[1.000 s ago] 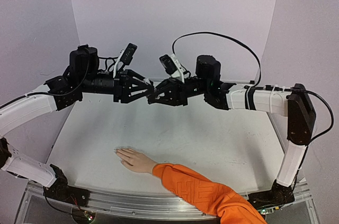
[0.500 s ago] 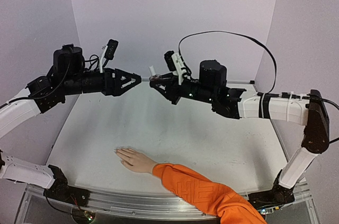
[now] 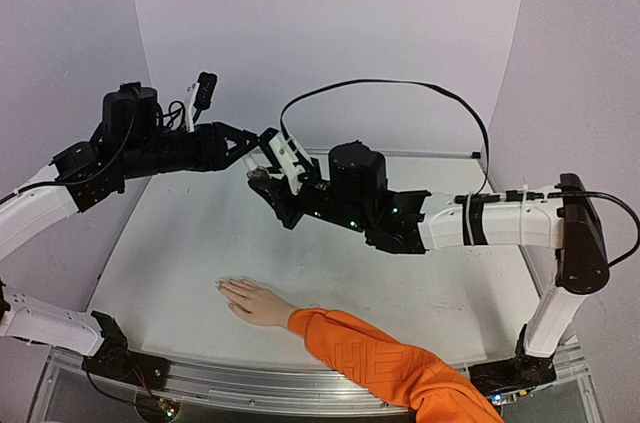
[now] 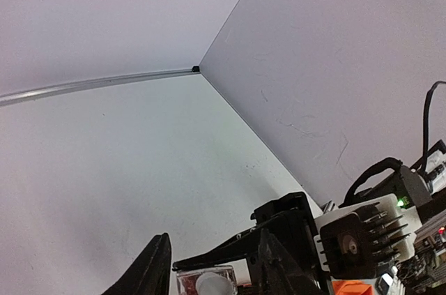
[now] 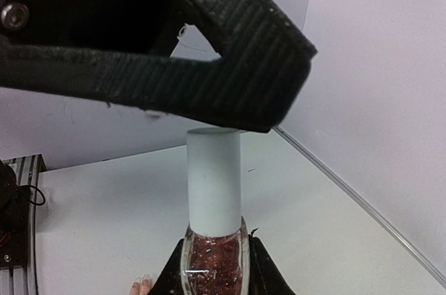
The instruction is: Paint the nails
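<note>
Lying flat and palm down on the table (image 3: 420,278), the hand (image 3: 254,302) is keeping the same spot as half a second ago. Its nails (image 3: 223,286) are sitting at the fingertips, at the end away from the orange sleeve (image 3: 385,363), and are too small to tell from the skin.

- Nothing is touching the hand; both arms are working in the air well beyond it, on the far side of the fingertips.
- The bottle (image 5: 213,267), clear glass with reddish glittery contents and a pale cap (image 5: 214,180), is standing upright. The right gripper (image 3: 263,178) is clamping the glass body between its fingers.
- Change: the right arm is now reaching further across. Half a second ago its gripper was slightly off to the sleeve side; now it is holding the bottle just under the left gripper (image 3: 264,136).
- Half a second ago the two grippers were apart with a clear gap; now they are close together, with the bottle's cap between them.
- The left gripper is standing spread: in the left wrist view one finger is showing on each side of the bottle, with space either side. In the right wrist view one of its fingers is hanging just above the cap top; contact cannot be told.
</note>
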You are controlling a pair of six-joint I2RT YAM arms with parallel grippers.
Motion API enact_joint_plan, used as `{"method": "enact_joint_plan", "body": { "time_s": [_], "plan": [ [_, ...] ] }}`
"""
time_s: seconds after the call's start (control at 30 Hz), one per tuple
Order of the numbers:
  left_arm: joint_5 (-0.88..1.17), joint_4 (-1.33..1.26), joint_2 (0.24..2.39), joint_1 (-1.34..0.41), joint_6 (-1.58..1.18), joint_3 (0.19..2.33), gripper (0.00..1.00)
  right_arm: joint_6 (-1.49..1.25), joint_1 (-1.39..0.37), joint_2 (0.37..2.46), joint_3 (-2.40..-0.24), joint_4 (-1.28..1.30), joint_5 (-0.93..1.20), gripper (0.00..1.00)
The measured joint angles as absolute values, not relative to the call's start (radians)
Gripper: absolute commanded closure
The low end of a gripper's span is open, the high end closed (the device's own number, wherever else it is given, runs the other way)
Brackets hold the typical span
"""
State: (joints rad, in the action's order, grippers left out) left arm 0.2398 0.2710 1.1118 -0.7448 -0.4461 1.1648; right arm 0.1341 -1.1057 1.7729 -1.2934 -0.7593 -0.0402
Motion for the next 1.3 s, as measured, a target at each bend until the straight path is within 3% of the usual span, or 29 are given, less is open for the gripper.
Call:
{"method": "enact_joint_plan", "body": {
  "time_s": [0.17, 0.5, 0.7, 0.8, 1.03, 1.17, 1.3],
  "plan": [
    [0.24, 0.271, 1.112, -0.745, -0.447, 1.165, 0.66, 0.146, -1.118, 1.782, -1.32, -0.758, -0.068, 1.0],
    [0.26, 0.262, 1.122, -0.745, -0.428, 1.165, 0.92, 0.147, -1.118, 1.79, -1.355, -0.752, -0.08, 1.0],
    [0.327, 0.262, 1.147, -0.728, -0.352, 1.165, 0.94, 0.126, -1.098, 1.791, -1.355, -0.722, -0.019, 1.0],
    [0.416, 0.262, 1.163, -0.709, -0.28, 1.165, 0.96, 0.084, -1.043, 1.787, -1.355, -0.694, 0.167, 1.0],
    [0.783, 0.212, 1.217, -0.708, -0.118, 1.186, 0.97, -0.086, -0.879, 1.778, -1.359, -0.673, 0.955, 1.0],
    [0.956, 0.209, 1.246, -0.728, -0.055, 1.212, 0.92, -0.154, -0.869, 1.775, -1.359, -0.68, 1.159, 1.0],
    [0.986, 0.211, 1.247, -0.739, -0.034, 1.222, 0.61, -0.173, -0.872, 1.758, -1.348, -0.688, 1.186, 1.0]
  ]
}}
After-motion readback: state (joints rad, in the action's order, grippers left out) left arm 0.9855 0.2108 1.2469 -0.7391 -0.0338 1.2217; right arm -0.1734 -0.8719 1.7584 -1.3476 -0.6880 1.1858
